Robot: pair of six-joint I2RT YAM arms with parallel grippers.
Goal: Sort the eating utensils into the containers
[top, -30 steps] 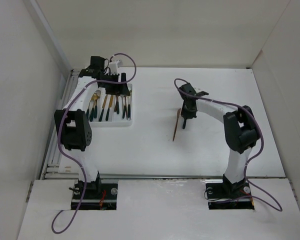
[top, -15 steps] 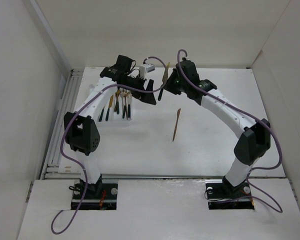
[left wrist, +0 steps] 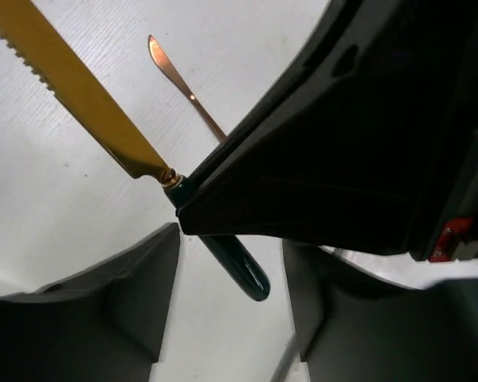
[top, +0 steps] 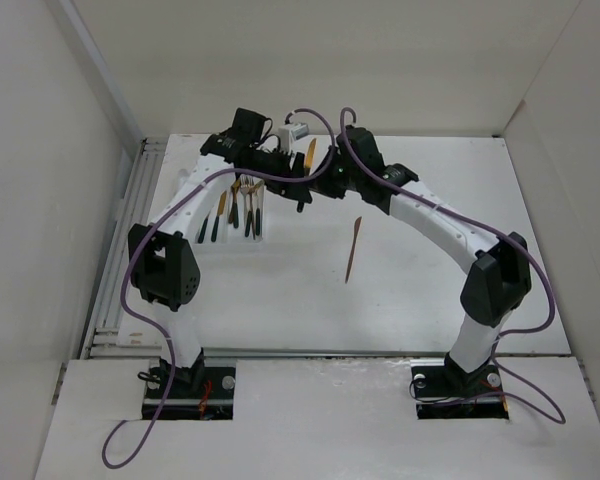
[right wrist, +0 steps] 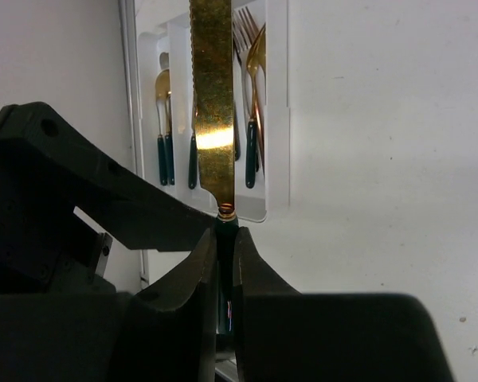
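My right gripper pinches the knife by its handle, whose end hangs between my left gripper's spread fingers. If I release before they close, it drops.

White table — pale wall behind, metal rail at left edge

The top camera is looking down over the whole table. Both wrist cameras are closely framing the same knife.
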